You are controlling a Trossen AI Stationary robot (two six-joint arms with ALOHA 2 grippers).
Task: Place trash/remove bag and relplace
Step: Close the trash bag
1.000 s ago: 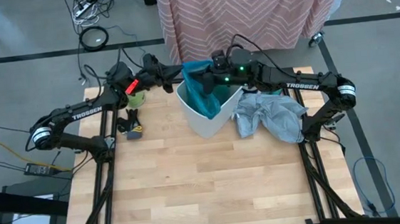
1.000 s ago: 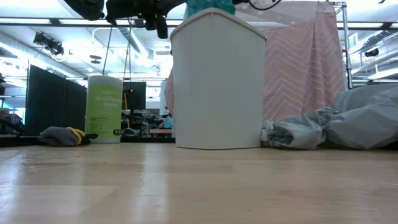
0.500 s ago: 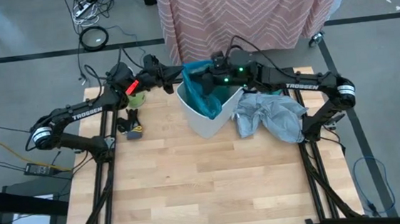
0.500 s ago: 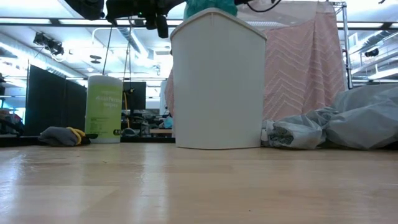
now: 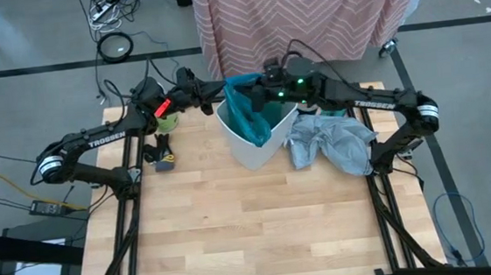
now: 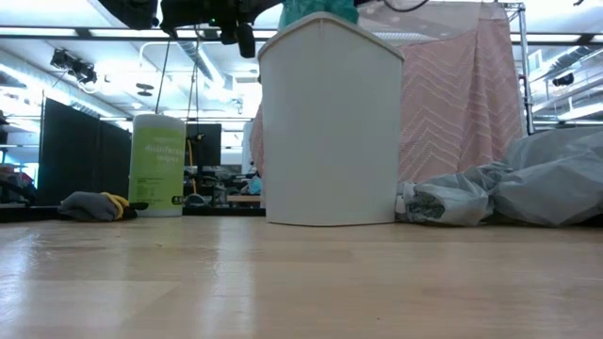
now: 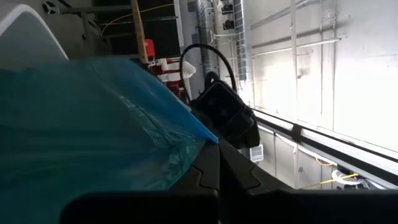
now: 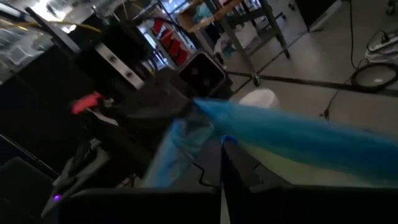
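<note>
High view: left gripper [image 5: 217,89] and right gripper [image 5: 258,94], jaws closed on the bag's [image 5: 248,111] opposite edges, holding it up above the bin. Bin interior partly hidden; grey bag [image 5: 332,142] lies right.

On your pale wooden plank worktop [image 5: 234,217] stand a white plastic bin [image 5: 250,141], a crumpled pale grey plastic bag [image 5: 334,144], a green cylindrical canister [image 6: 157,165] and a small dark-and-yellow bundle [image 5: 160,156].
</note>
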